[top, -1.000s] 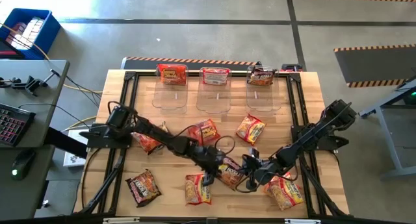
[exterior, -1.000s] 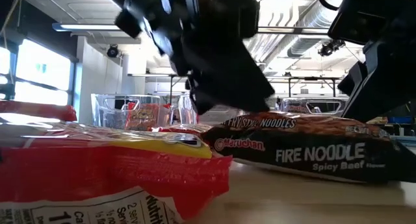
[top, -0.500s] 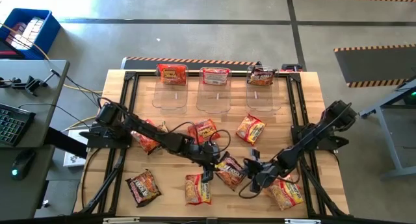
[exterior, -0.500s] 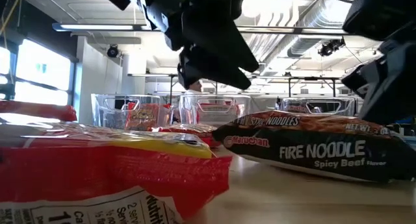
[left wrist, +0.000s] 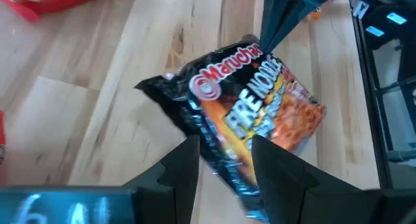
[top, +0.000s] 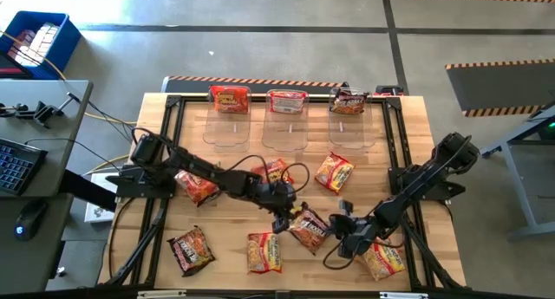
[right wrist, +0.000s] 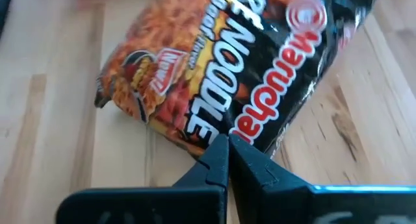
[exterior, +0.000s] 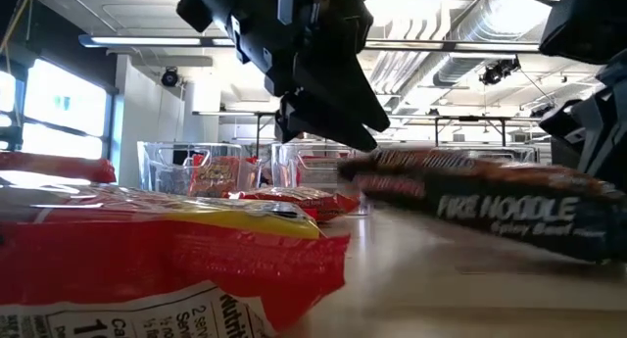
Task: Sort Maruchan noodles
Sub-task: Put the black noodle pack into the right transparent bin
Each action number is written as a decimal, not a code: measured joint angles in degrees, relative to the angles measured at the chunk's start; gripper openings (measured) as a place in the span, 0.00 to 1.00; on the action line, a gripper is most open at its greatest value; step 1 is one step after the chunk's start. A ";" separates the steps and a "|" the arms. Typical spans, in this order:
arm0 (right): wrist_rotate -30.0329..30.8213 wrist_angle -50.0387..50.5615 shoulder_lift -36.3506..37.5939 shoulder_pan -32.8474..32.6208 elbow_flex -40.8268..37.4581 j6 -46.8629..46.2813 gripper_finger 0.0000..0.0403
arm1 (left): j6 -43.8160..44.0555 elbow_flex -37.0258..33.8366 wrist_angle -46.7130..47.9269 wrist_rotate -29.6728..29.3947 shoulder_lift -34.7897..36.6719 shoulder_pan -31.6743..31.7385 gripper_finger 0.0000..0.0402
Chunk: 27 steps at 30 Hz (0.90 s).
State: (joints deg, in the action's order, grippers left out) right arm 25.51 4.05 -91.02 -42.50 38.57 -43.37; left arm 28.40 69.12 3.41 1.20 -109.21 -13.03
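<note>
A black Maruchan Fire Noodle packet (top: 310, 230) sits at the front middle of the table between both grippers. My right gripper (top: 341, 233) is shut, its tips (right wrist: 227, 145) pinching the packet's (right wrist: 247, 74) edge. In the low view the packet (exterior: 490, 206) hangs tilted just above the wood. My left gripper (top: 282, 216) is open on the packet's other side, its fingers (left wrist: 185, 165) straddling the near corner of the packet (left wrist: 253, 113). Other noodle packets lie loose: orange-red ones (top: 195, 185) (top: 334, 172) and a dark one (top: 191, 250).
Three clear bins (top: 231, 130) (top: 286, 132) (top: 351, 130) stand in a row at the back, each with a packet leaning inside. More packets lie at the front (top: 263, 252) (top: 382, 261) and centre (top: 276, 170). A red packet (exterior: 147, 250) fills the low view's foreground.
The left gripper has opened and drawn back a little. The black packet has shifted toward the right arm and risen off the table.
</note>
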 joint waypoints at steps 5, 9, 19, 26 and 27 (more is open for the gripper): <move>-1.11 0.91 -0.02 0.02 0.00 -0.24 0.00 | 0.00 0.00 -0.02 0.04 -0.07 1.35 0.32; -0.99 2.27 -0.04 0.11 -0.02 0.09 0.00 | 0.02 -0.09 0.15 0.52 -0.71 2.21 0.33; 0.60 3.14 -0.08 0.13 -0.02 2.44 0.00 | 2.91 -0.03 -4.82 6.86 -3.80 4.41 0.41; 0.67 3.15 -0.09 0.13 -0.04 3.42 0.00 | 5.50 -0.04 -4.73 7.56 -6.55 4.56 0.45; 0.73 3.15 -0.09 0.13 -0.04 3.62 0.00 | 5.86 -0.04 -4.97 7.72 -6.75 4.56 0.46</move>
State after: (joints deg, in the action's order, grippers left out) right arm 26.24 7.20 -91.11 -42.37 38.52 -39.75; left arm 34.26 69.08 -1.55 8.92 -115.95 -8.47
